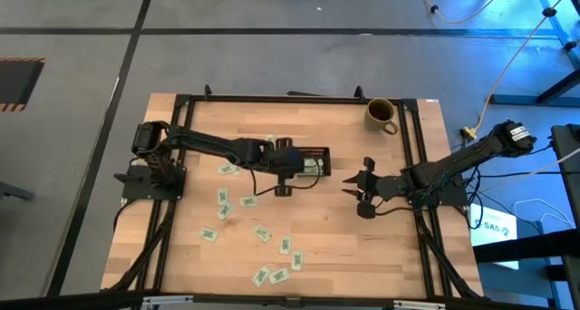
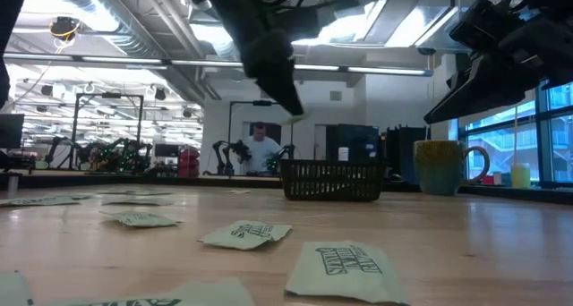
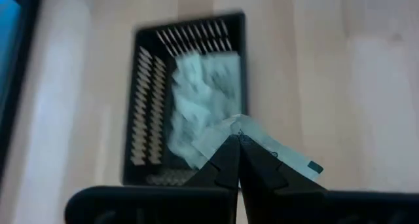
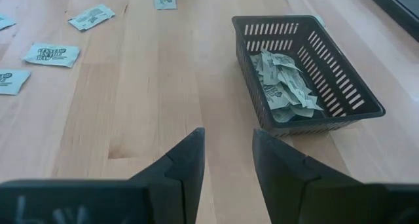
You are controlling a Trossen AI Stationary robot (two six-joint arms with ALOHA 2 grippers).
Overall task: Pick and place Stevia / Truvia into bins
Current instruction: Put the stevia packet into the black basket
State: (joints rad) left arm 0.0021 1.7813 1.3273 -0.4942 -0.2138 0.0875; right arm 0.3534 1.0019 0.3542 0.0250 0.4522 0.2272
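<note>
**Holding a packet over the tray**

Left gripper [image 3: 237, 145] hangs above the black tray [image 1: 319, 152], jaws pinched together on one sweetener packet [image 3: 275, 152]; the packet sticks out past the fingertips, over the tray's edge in the left wrist view. Tray sits mid-table toward the far side and already has a loose pile of packets [image 4: 283, 85] in it.

Right gripper [image 1: 362, 188] waits off to the right of the tray, above the wood, jaws apart with nothing between them.

More packets [image 1: 263, 233] lie scattered flat on the table [image 1: 362, 247], in front of and to the left of the tray, all well apart from it. Olive-yellow mug [image 1: 381, 114] stands near the far right corner. Low view shows a person [image 2: 261, 149] in the room behind the table.
</note>
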